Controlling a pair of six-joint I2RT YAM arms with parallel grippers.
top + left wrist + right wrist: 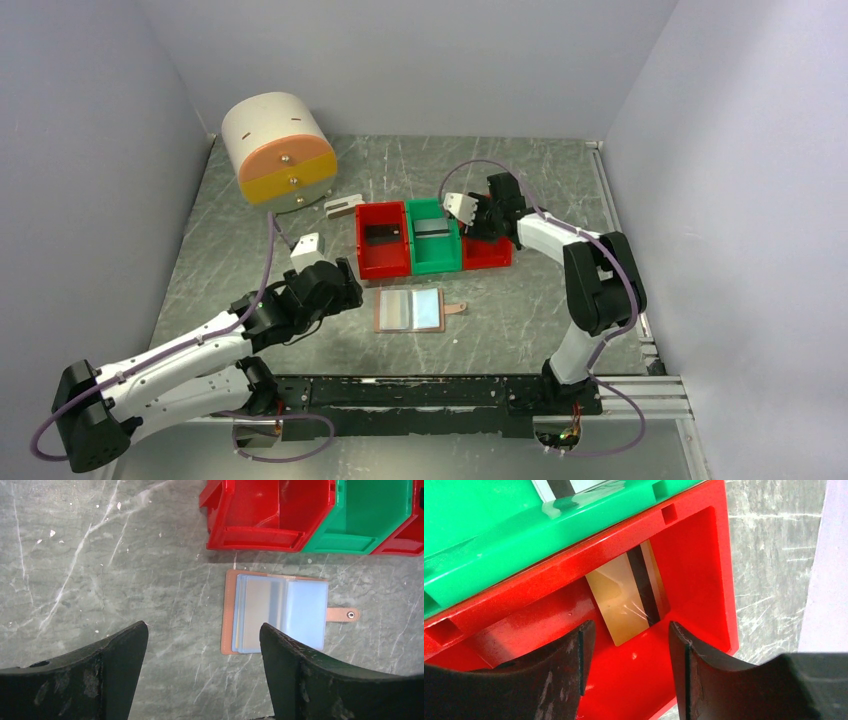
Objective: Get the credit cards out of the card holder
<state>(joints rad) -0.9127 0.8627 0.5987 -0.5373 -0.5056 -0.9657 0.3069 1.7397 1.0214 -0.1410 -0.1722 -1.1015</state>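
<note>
Table (pixel 520 335); card holder (pixel 410 310); bins (pixel 437 263); drum (pixel 278 150)

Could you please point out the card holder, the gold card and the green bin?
card holder (pixel 280 612), left wrist view, blue pockets.
gold card (pixel 616 605), right wrist view, gold face.
green bin (pixel 437 261), top external view, front wall.

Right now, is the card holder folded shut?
No, the card holder lies spread open on the table, its pale blue pockets facing up and its strap tab sticking out to one side.
</note>
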